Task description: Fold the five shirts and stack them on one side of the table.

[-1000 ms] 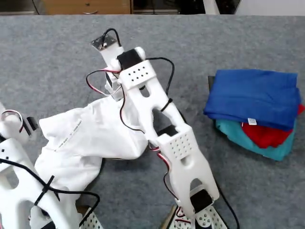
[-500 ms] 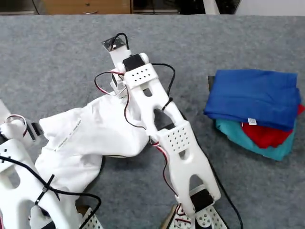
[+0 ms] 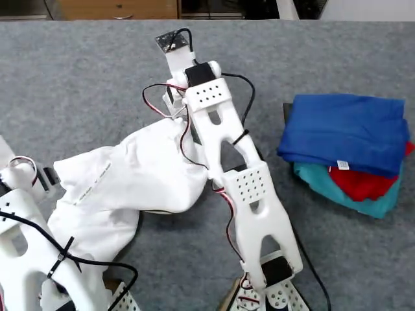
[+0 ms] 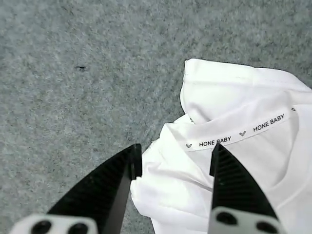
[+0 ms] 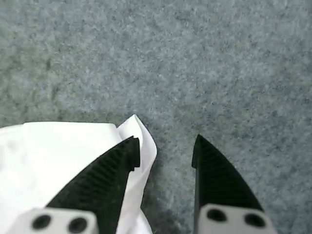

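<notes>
Right gripper (image 5: 165,141): jaws parted, low over the grey table (image 5: 234,58), nothing clamped. One corner of the white shirt (image 5: 58,151) lies against the inner face of one jaw and pokes into the gap; the other jaw is over bare table. Left gripper (image 4: 176,148): jaws well apart, empty, hanging over the shirt's neck end. In the high view the shirt lies crumpled between the two arms, with the folded stack well apart beyond the right arm: blue shirt (image 3: 343,129) on top, red shirt (image 3: 363,184) and teal shirt (image 3: 318,181) under it. Judged step: spreading the white shirt flat before any fold. To do it well, the right jaws should slide further onto the corner before closing, since a bite on the tip alone would likely slip. The left should take a hem edge at the neck end, not the bunched middle. Both should then draw apart evenly and low until the creases go. Writing: a neck tape (image 4: 239,134) carries repeated dark lettering with small marks, legible but not transcribed. A small white tag (image 3: 343,165) at the blue shirt's edge is too small to read.
</notes>
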Controlling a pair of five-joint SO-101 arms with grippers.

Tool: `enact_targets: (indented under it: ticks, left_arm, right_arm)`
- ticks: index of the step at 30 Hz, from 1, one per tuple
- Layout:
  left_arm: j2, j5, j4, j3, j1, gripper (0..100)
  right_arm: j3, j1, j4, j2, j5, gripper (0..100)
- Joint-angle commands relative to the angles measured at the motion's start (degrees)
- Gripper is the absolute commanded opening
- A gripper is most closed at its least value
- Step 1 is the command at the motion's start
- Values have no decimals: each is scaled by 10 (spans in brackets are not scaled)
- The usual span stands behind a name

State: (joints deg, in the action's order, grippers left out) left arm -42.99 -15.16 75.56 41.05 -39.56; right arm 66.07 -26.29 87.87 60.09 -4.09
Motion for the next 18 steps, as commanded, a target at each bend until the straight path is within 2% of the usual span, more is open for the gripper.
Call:
enact_targets:
  ticks: [1,18]
  left_arm:
    - [-3,-2,-9,-4,-4,236]
    - [0,-1,-8,-3,-4,236]
  right_arm:
    - [31,-5,-10,15,4,192]
    - [73,-43,29,42,6,192]
